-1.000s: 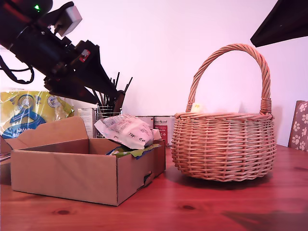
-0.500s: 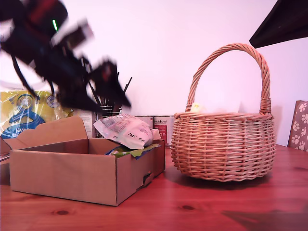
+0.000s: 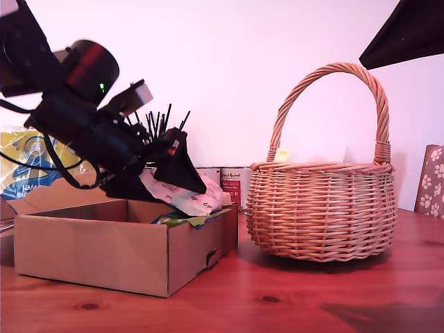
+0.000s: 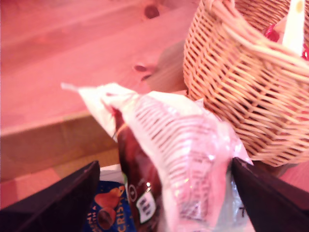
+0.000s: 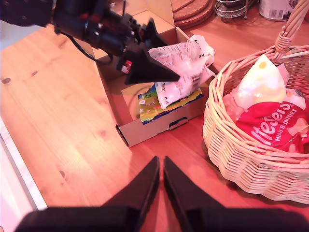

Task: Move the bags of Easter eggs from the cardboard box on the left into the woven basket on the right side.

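The cardboard box [image 3: 97,257] [image 5: 159,126] sits at the exterior view's left. A whitish bag of Easter eggs [image 3: 194,200] [image 4: 183,159] [image 5: 186,65] lies on top of its contents at the end nearest the woven basket [image 3: 322,208] [image 4: 241,82] [image 5: 241,162]. A green bag [image 3: 184,220] [image 5: 161,104] lies under it. My first gripper [image 3: 186,186] [image 4: 165,163] is open and tilted down, with one finger on each side of the whitish bag. My second gripper [image 5: 161,163] is shut and empty, high above the table between box and basket.
The basket holds a red bunnies bag [image 5: 273,123] and a pale yellow pack [image 5: 258,77]. Behind the box are a large yellow-and-blue bag [image 3: 31,163], a holder of dark sticks [image 3: 161,128] and tins [image 3: 232,182]. A floral item [image 3: 432,182] is at the exterior view's right edge.
My first arm has swung down from above the box, and its open fingers now straddle the whitish bag. The basket and box have not moved.
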You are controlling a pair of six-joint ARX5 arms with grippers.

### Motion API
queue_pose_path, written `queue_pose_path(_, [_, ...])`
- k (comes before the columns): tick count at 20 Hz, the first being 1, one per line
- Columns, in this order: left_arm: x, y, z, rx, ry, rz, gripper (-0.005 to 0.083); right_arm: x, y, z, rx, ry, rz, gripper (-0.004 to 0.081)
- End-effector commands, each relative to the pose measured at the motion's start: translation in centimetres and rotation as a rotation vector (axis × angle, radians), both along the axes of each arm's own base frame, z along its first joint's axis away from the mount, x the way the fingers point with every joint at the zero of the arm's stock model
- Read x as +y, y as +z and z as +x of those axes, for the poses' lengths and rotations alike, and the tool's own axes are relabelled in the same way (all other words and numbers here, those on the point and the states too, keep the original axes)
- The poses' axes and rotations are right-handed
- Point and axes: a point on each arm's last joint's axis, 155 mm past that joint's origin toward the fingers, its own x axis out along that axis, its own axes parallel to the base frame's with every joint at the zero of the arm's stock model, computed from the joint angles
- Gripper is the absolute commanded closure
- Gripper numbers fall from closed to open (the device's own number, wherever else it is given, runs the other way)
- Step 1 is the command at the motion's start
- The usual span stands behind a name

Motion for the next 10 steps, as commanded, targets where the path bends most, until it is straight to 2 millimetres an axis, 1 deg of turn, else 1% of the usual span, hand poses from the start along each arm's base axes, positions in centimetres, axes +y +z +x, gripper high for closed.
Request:
queue_pose_path(1, [0.0,-2.5,-0.6,0.050,-0.004,0.029,0.0137,-0.1,-0.8,-0.1,0.015,-0.003,-0.005,0.0775])
queue_pose_path(2, [-0.1,-2.4,-0.6,0.048,-0.005,0.029,0.0290,-0.1,-0.8,-0.1,0.015,-0.003,-0.005,0.0775])
queue_pose_path(3, [-0.1,-2.4,-0.6,0.046,-0.005,0.029,0.0462,-0.1,-0.8,-0.1,0.015,-0.003,-0.005,0.0775])
queue_pose_path(4, [-0.1,-2.3,-0.6,0.037,-0.010,0.032,0.0587,-0.1,-0.8,-0.1,0.015,-0.003,-0.005,0.0775])
queue_pose_path(5, [-0.1,-2.2,-0.5,0.024,-0.017,0.037,0.0653,-0.1,-0.8,-0.1,0.015,-0.003,-0.005,0.0775])
queue_pose_path(6, [-0.1,-2.1,-0.4,0.021,-0.017,0.036,0.0669,-0.1,-0.8,-0.1,0.015,-0.003,-0.005,0.0775])
queue_pose_path(8, [-0.1,-1.5,-0.3,0.009,-0.017,0.033,0.0669,-0.1,-0.8,-0.1,0.015,-0.003,-0.005,0.0775])
queue_pose_path(10, [-0.1,-0.2,-0.3,-0.014,-0.018,0.024,0.0669,-0.1,-0.8,-0.1,0.015,-0.003,-0.005,0.0775])
